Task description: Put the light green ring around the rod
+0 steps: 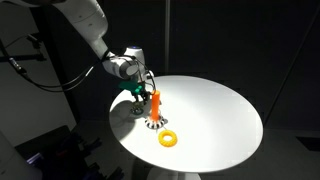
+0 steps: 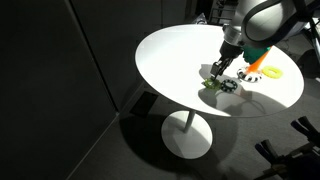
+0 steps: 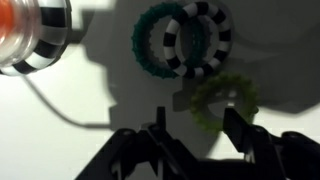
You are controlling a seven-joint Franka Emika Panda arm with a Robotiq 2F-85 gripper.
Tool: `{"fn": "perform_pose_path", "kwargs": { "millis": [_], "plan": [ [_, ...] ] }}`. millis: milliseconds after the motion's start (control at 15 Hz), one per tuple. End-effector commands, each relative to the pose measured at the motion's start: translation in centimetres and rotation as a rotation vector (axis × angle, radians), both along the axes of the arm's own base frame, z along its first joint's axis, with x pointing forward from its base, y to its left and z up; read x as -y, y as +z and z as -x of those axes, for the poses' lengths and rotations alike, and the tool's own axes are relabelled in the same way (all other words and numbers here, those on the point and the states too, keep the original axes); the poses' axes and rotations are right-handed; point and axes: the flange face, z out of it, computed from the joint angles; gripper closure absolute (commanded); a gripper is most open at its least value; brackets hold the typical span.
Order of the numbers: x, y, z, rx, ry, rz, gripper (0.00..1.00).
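In the wrist view the light green ring [image 3: 203,108] lies flat on the white table, just below a dark green ring [image 3: 142,40] and a black-and-white striped ring [image 3: 200,38]. My gripper [image 3: 198,140] is open and hangs low over it. The left finger is beside the ring and the right finger overlaps its lower right edge. The rod [image 3: 22,25], an orange peg on a black-and-white base, stands at the top left. In the first exterior view the rod [image 1: 156,103] [image 2: 256,60] stands just to the right of the gripper [image 1: 140,88] [image 2: 217,73], in the second just beyond it.
An orange-yellow ring [image 1: 167,139] [image 2: 272,72] lies on the round white table [image 1: 220,110] near the rod's base. The small cluster of rings [image 2: 214,88] sits near the table's edge. The surroundings are dark.
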Motion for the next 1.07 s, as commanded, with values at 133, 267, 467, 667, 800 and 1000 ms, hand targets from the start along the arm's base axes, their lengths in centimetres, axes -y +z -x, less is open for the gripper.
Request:
{"fn": "perform_pose_path", "kwargs": {
  "millis": [133, 267, 467, 667, 800, 1000],
  "plan": [
    [0.1, -0.1, 0.9, -0.016, 0.022, 0.039, 0.0],
    [0.1, -0.3, 1.0, -0.016, 0.034, 0.052, 0.0],
    [0.2, -0.5, 1.1, -0.006, 0.053, 0.077, 0.0],
    [0.4, -0.7, 0.9, 0.0, 0.065, 0.097, 0.0],
    [0.5, -0.8, 0.9, 0.002, 0.07, 0.102, 0.0],
    [0.6, -0.9, 0.8, 0.007, 0.07, 0.1, 0.0]
  ]
}}
